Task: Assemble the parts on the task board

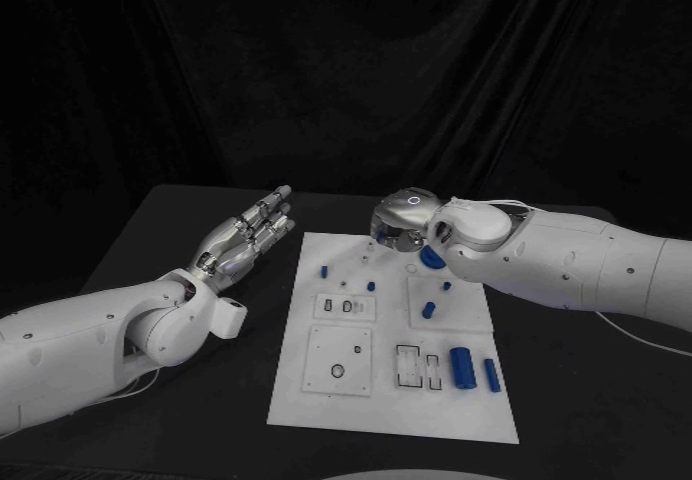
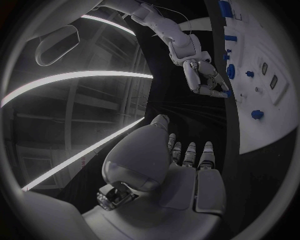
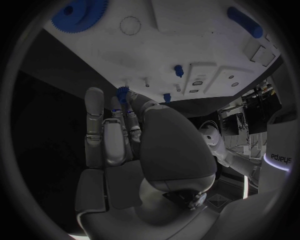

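The white task board [image 1: 378, 400] lies in the middle of the black table. My right hand [image 1: 407, 222] hovers over the board's far edge. Between thumb and a finger it pinches a small blue toothed part [image 3: 122, 92], just above the board [image 3: 187, 40]. A large blue gear [image 3: 78, 12] sits beside this hand, partly hidden under its wrist [image 1: 431, 257]. Small blue pegs [image 1: 326, 270] [image 1: 371, 286] stand close by. My left hand [image 1: 245, 240] is off the board's left side, fingers stretched out and apart, holding nothing. The left wrist view shows the right hand [image 2: 203, 77] at the board's edge.
Two blue cylinders [image 1: 462, 367] [image 1: 492, 374] lie near the board's front right corner, a smaller one [image 1: 430, 310] mid-right. Empty slots [image 1: 411, 365] and round holes [image 1: 339, 370] are toward the front. Bare black table [image 1: 577, 400] surrounds the board.
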Robot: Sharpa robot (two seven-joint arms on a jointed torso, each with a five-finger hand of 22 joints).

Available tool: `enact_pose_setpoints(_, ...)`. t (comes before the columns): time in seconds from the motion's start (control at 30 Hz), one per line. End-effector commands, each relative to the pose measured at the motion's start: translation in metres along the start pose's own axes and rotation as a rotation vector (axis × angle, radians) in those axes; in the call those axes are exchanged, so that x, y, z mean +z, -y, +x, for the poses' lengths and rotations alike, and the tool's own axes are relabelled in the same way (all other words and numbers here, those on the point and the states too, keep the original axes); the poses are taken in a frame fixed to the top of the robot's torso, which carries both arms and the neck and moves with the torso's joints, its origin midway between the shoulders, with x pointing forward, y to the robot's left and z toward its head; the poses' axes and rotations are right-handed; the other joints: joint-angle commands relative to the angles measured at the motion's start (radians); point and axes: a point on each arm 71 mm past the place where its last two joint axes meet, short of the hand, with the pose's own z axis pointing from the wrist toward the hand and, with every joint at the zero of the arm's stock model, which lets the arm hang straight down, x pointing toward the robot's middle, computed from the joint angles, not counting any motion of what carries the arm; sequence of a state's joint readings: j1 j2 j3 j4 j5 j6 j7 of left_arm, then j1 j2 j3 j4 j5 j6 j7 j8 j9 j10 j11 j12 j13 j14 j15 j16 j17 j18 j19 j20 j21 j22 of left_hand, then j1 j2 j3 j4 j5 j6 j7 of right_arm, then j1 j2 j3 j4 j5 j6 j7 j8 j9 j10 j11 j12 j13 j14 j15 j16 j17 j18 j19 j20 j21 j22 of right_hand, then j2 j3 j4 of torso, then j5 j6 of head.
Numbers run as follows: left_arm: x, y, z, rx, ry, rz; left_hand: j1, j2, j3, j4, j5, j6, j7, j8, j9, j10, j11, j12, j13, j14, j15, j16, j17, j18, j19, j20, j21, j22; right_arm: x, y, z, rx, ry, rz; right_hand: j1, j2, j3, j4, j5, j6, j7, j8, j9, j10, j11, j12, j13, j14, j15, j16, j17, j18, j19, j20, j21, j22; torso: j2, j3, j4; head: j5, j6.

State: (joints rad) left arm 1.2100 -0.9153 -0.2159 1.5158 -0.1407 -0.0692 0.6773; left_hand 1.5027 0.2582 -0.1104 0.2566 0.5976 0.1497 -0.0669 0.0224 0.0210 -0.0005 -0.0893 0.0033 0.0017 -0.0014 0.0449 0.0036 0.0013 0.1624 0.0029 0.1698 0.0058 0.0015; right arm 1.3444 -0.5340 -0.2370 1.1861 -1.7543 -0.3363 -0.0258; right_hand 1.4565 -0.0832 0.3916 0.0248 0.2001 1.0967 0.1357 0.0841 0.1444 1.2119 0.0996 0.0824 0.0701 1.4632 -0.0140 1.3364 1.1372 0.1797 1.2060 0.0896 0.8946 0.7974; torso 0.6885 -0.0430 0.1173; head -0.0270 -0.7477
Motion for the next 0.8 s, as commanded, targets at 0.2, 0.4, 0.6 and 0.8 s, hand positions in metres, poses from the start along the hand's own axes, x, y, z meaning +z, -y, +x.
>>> enact_pose_setpoints(0.2,0.000,0.010,0.000,0.007,0.004,0.128,-0.011,-0.021,0.019,0.002,0.000,-0.095,-0.124,-0.013,-0.011,0.000,0.034,-0.003,-0.002,0.001,0.001,-0.004,-0.001,0.016,-0.003,0.001,-0.006,-0.001,0.008,-0.001,0.001,-0.012,0.011,-0.002,-0.007,-0.009,0.000,0.010,-0.013,-0.002,-0.002,-0.011,-0.003,0.032,-0.031,-0.010,-0.003,0.000,0.003,-0.003,-0.002,-0.014,0.001,0.004,0.004,0.003,0.006,0.0033,0.0067,-0.008,0.005)
enact_pose_setpoints(0.4,0.000,0.010,0.000,0.008,0.006,0.126,-0.011,-0.022,0.020,0.002,0.001,-0.096,-0.128,-0.013,-0.011,0.000,0.035,-0.003,-0.002,0.001,0.001,-0.004,-0.001,0.016,-0.003,0.001,-0.006,-0.001,0.010,-0.002,0.002,-0.013,0.006,-0.001,-0.009,-0.011,-0.001,0.013,-0.019,-0.007,-0.001,-0.015,-0.005,0.030,-0.030,-0.014,-0.004,-0.001,0.004,-0.004,-0.003,-0.014,-0.001,0.004,0.002,0.004,0.008,0.0022,0.0094,-0.012,0.009)
enact_pose_setpoints(0.6,0.000,0.009,0.000,0.006,0.004,0.122,-0.011,-0.023,0.024,0.000,0.002,-0.089,-0.114,-0.011,-0.009,0.000,0.045,-0.003,-0.002,0.001,0.001,-0.004,-0.001,0.016,-0.003,0.001,-0.006,-0.001,0.012,-0.002,0.002,-0.015,0.001,0.002,-0.012,-0.012,-0.001,0.018,-0.025,-0.018,0.001,-0.021,-0.009,0.028,-0.028,-0.018,-0.004,-0.001,0.005,-0.004,-0.002,-0.015,-0.001,0.006,0.002,0.008,0.006,0.0016,0.0091,-0.015,0.009)
enact_pose_setpoints(0.8,0.001,0.009,0.000,0.004,0.001,0.119,-0.011,-0.023,0.029,-0.003,0.003,-0.079,-0.092,-0.009,-0.008,0.000,0.050,-0.003,-0.002,0.001,0.001,-0.004,-0.001,0.016,-0.003,0.002,-0.006,-0.001,0.014,-0.002,0.005,-0.015,-0.011,0.007,-0.015,-0.014,-0.002,0.024,-0.032,-0.028,0.002,-0.022,-0.012,0.021,-0.026,-0.021,-0.005,-0.004,0.007,-0.006,-0.007,-0.015,-0.003,0.007,-0.001,0.008,0.005,0.0012,0.0078,-0.016,0.007)
